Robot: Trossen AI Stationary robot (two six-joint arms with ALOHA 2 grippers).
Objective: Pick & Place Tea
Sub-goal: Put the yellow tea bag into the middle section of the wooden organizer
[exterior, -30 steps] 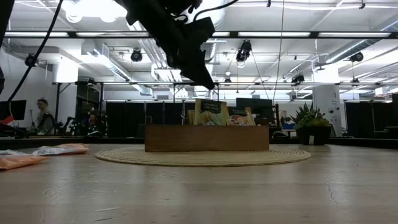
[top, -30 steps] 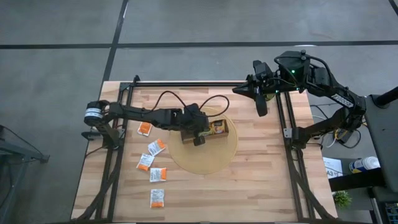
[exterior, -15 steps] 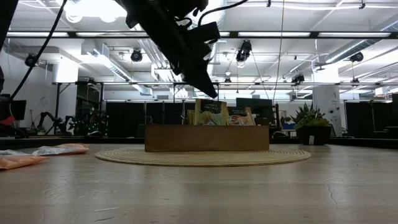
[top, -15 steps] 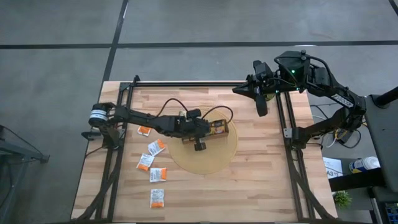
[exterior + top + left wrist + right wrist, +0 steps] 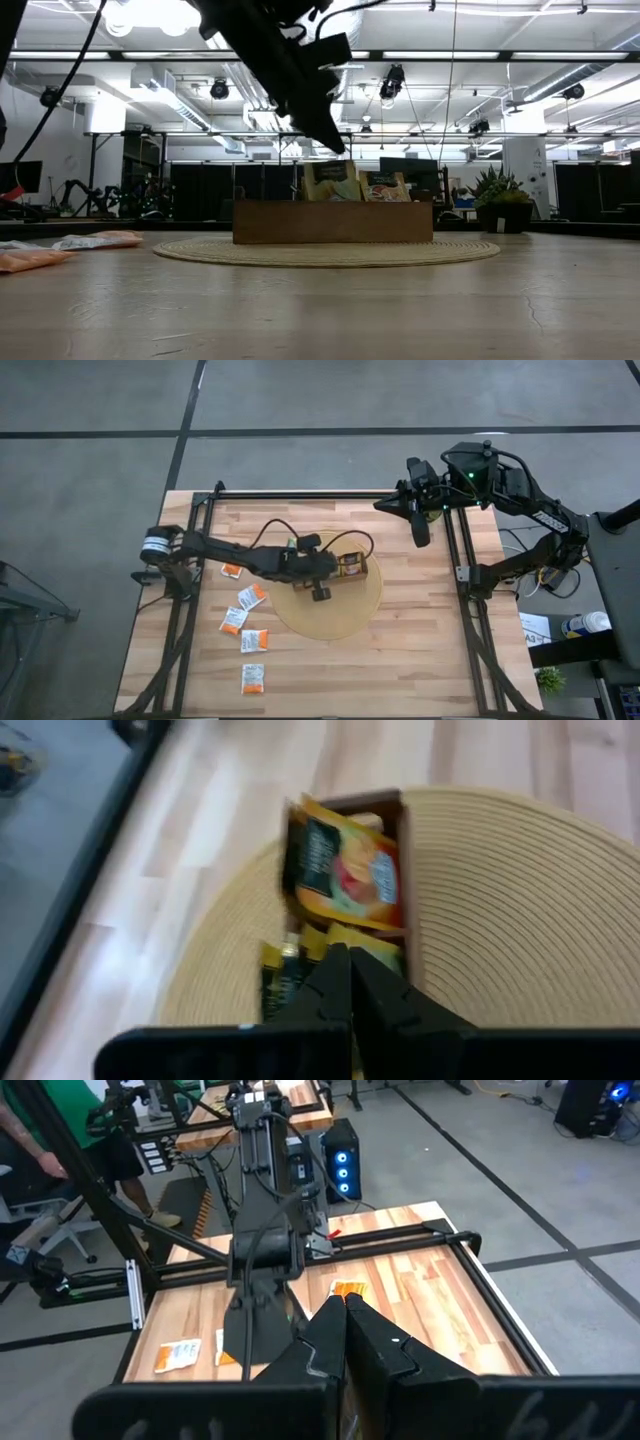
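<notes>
Tea sachets (image 5: 243, 622): five lay loose on the table (image 5: 420, 660), several stood filed in the wooden tray (image 5: 350, 567). Left gripper (image 5: 321, 592) hung closed above the tray; right gripper (image 5: 420, 536) closed, parked at the far edge.

My left arm (image 5: 290, 560) covers one end of the wooden tray (image 5: 362, 568) from above. Sachet labels (image 5: 320, 860) in the tray blur beyond reading. Low down, the picture's top edge crops my arm, and loose sachets (image 5: 100, 240) smear together at the counter's (image 5: 400, 300) side.
</notes>
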